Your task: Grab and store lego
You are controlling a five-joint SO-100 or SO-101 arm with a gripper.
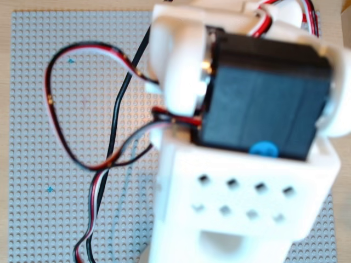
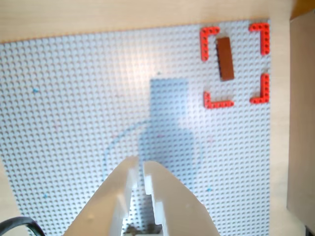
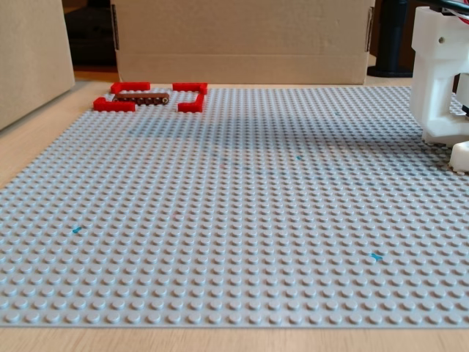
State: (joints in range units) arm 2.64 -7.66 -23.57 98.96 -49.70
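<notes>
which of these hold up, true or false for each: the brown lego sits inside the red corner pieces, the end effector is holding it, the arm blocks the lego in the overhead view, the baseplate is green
1. The brown lego lies inside the square marked by four red corner pieces. True.
2. The end effector is holding the lego. False: in the wrist view it hangs over bare baseplate, nearly shut on nothing, well apart from the brick.
3. In the overhead view the arm fills most of the picture and the lego cannot be seen there. True.
4. The baseplate is green. False: it is light grey.
5. Cardboard stands behind the baseplate in the fixed view. True.
</notes>
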